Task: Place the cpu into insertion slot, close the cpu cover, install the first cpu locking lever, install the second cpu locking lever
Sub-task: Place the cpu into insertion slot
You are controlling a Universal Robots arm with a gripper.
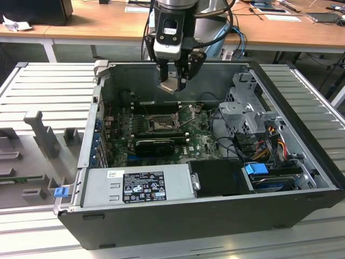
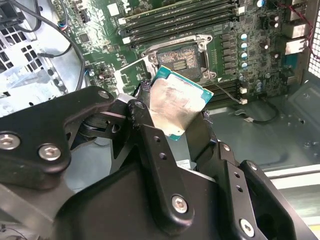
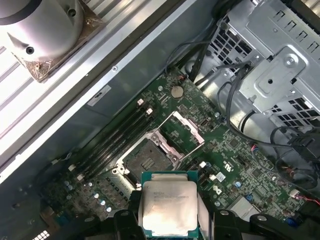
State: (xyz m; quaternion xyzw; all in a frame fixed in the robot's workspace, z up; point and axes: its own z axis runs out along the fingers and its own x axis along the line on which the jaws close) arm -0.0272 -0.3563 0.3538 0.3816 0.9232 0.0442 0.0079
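Observation:
My gripper hangs over the open computer case, shut on the cpu, a flat square chip with a grey metal top. Both wrist views show the cpu pinched by its edges between the two black fingers, held clear above the motherboard. The insertion slot lies bare underneath, a dark square with nothing in it. Beside the slot the cpu cover stands swung open, a thin metal frame with green board showing through its window.
Memory slots run along one side of the slot. A long black card lies on the near side. A metal drive cage with cables stands at the exterior view's right, and a grey power supply sits along the front.

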